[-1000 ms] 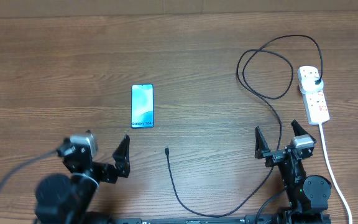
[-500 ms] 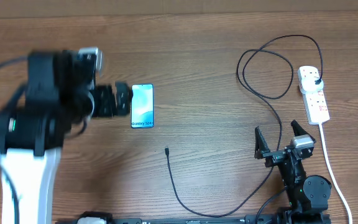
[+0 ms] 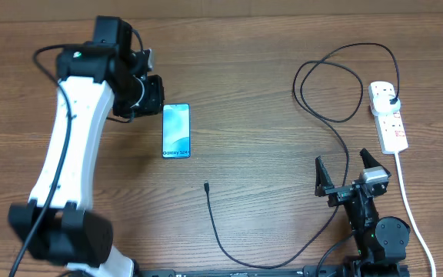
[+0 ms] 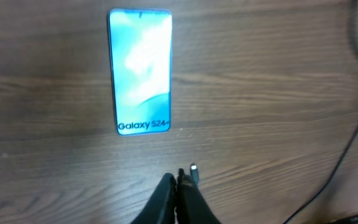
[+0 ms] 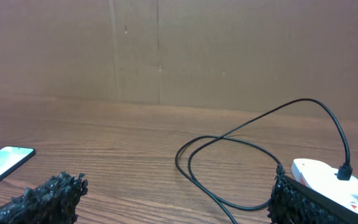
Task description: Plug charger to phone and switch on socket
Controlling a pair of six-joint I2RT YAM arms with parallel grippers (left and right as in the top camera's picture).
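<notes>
Teal phone (image 3: 176, 131), left tool (image 4: 178, 179) pinched, right tool (image 3: 341, 161) spread

- On the left: white arm (image 3: 68, 146) stretched far forward, left gripper (image 3: 152, 96) raised just beside the far left corner of the phone (image 3: 176, 131), fingers (image 4: 166, 198) pressed together.
- On the right: right gripper (image 3: 343, 165) raised, well right of the phone and nearer the base, pointing forward, fingers (image 5: 48, 196) spread wide.

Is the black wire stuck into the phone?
No, the charger tip lies on the table, apart from the phone, in the overhead view.
</notes>
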